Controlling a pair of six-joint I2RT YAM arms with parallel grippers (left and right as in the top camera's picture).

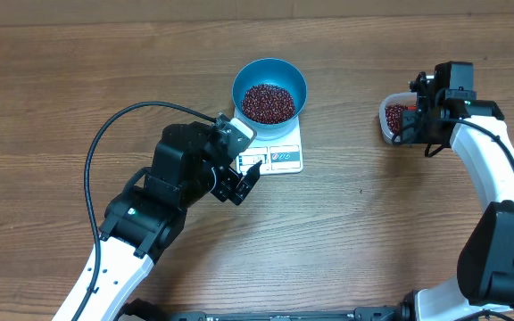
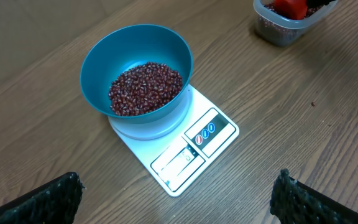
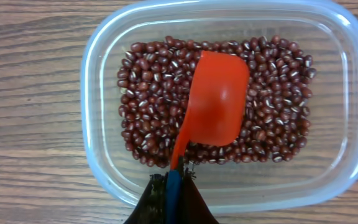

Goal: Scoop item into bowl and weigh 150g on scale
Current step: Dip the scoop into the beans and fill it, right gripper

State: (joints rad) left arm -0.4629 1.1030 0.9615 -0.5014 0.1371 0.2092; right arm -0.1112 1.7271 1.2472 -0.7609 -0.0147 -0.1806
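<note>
The beans (image 1: 269, 102) lie as a loose heap of small, glossy, dark red-brown grains in the bottom of the blue bowl (image 1: 269, 62), covering its floor and leaving the smooth upper walls bare. The bowl is round, deep and plain, and it sits on the scale (image 1: 286, 157), hiding the far part of the scale. The scale is a flat white rectangle; its display window and label panel stick out from under the bowl.

Well apart from the scale, on the robot's right, stands a clear plastic tub (image 1: 386, 120) with rounded corners. It holds a shallow layer of more beans (image 3: 148, 106). A red measuring scoop (image 3: 219, 99) rests on this layer, its smooth rounded cup showing no beans on it. The right gripper (image 3: 173, 183) is clamped tight on the scoop's blue handle (image 3: 173, 186) at the tub's edge.

The left gripper (image 2: 176, 205) hangs just beside the scale's display edge, its dark textured fingers (image 2: 48, 199) spread fully wide with nothing between them.

Everything stands on a wood-grain table (image 1: 61, 89).
</note>
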